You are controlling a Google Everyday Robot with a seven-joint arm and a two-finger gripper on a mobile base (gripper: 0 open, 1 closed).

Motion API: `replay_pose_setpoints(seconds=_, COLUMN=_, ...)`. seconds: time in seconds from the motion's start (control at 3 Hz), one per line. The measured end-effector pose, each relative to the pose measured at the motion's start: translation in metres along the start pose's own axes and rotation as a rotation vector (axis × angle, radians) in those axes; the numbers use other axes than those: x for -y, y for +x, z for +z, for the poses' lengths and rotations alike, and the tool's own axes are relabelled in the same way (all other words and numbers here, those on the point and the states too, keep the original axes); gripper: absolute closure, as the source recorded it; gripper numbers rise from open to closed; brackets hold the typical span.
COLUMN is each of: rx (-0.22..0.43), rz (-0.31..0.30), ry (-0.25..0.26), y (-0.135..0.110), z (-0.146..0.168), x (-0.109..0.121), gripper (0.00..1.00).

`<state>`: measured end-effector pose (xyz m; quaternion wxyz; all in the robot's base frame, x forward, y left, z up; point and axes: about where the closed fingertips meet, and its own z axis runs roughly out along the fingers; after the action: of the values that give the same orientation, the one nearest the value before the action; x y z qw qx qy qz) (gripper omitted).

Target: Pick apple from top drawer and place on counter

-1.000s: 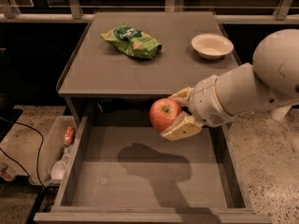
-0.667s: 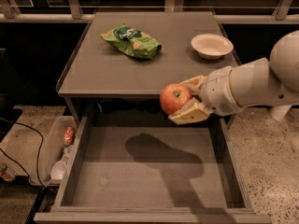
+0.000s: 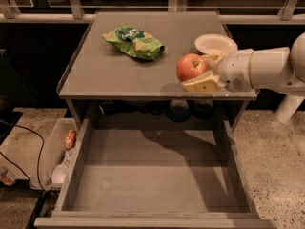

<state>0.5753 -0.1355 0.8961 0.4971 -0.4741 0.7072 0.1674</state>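
Observation:
The red apple point(image 3: 191, 67) with yellowish patches is held in my gripper point(image 3: 199, 72), whose pale fingers point(image 3: 204, 83) close around it from the right. It hangs just above the front right part of the gray counter point(image 3: 114, 75). My white arm comes in from the right edge. The top drawer point(image 3: 152, 175) is pulled open below the counter, and its flat gray bottom holds nothing.
A green snack bag point(image 3: 134, 42) lies at the counter's back left. A white bowl point(image 3: 215, 44) sits at the back right, just behind the apple. A clear plastic bin of clutter point(image 3: 59, 151) stands on the speckled floor left of the drawer.
My gripper has lifted the apple up and away from the drawer, moving it back and to the right until it is over the counter's front right part.

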Motion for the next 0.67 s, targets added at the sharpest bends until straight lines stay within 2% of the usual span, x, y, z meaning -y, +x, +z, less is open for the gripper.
replay_pose_setpoints(seconds=0.33, rx=0.047, rz=0.046, ry=0.002, y=-0.010, z=0.022, x=0.038, gripper=1.00)
replay_pose_setpoints(seconds=0.67, rx=0.051, rz=0.059, ry=-0.020, y=-0.024, z=0.056, x=0.062, gripper=1.00)
